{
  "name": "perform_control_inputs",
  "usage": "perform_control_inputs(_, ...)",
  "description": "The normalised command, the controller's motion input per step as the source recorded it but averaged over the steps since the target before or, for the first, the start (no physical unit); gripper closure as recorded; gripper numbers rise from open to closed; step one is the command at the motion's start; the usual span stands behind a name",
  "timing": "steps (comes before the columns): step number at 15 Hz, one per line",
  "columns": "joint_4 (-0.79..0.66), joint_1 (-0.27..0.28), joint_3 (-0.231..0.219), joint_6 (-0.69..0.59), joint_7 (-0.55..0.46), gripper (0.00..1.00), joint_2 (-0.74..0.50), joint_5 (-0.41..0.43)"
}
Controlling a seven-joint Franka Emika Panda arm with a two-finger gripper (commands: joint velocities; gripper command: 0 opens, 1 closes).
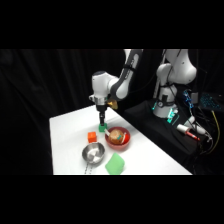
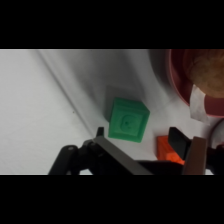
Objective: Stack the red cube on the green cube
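Two cubes sit at frame centre — my gripper (image 1: 102, 121) hangs open, empty, directly above the green cube (image 1: 103, 128), the red cube (image 1: 91, 137) lower left on the surface (image 1: 65, 135).

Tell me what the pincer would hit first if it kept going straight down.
Most likely the green cube: the pincer hangs right above it. The red cube sits off to one side, out of that line, though depth is hard to judge.
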Motion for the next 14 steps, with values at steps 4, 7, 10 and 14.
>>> perform_control_inputs(4,0.15,0.061,-0.048,0.21,0.06,0.0,0.26,0.093)
perform_control_inputs(7,0.12,0.037,-0.053,0.16,0.01,0.0,0.21,0.103)
perform_control_inputs(10,0.1,0.038,-0.054,0.13,-0.01,0.28,0.15,0.088)
perform_control_inputs(14,0.08,0.093,-0.1,0.1,0.0,0.61,0.07,0.024)
